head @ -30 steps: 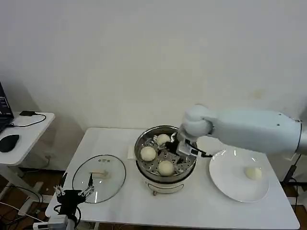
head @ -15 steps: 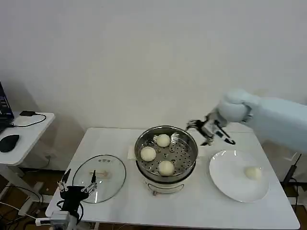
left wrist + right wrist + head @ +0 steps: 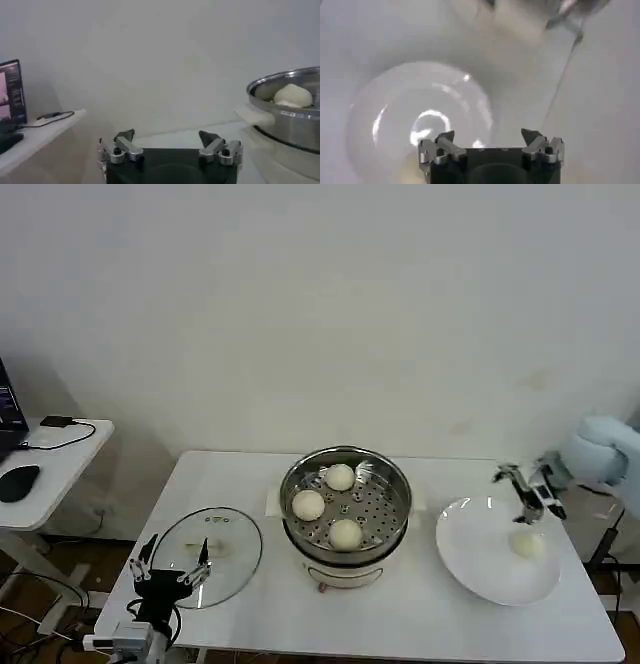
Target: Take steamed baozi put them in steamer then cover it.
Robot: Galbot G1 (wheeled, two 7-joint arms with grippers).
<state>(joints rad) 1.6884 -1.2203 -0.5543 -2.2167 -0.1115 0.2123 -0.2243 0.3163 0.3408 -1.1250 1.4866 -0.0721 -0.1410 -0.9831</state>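
The right gripper (image 3: 527, 492) is hanging above the far edge of the white plate (image 3: 470, 569), its fingers (image 3: 442, 142) spread wide and holding nothing. Just below and in front of it, the last steamed baozi (image 3: 527, 545) is lying on the plate, close to but apart from the fingertips. In the right wrist view the same gripper (image 3: 489, 137) is looking down on the plate (image 3: 395, 110) with its jaws apart and the gap between them empty.

Further off to the gripper's left, the steamer (image 3: 346, 514) is standing on the white table (image 3: 420, 624) with three baozi (image 3: 309, 504) sitting on its perforated tray, uncovered. Beyond the steamer, still further left, the cover (image 3: 225, 539) is lying flat on the table, its pale handle facing up.

The left gripper (image 3: 172, 566) is hovering at the near edge of the cover, fingers open and empty. In the left wrist view this gripper (image 3: 170, 141) is pointing across the table toward the steamer (image 3: 290, 115), where one baozi (image 3: 292, 95) is showing over the rim.
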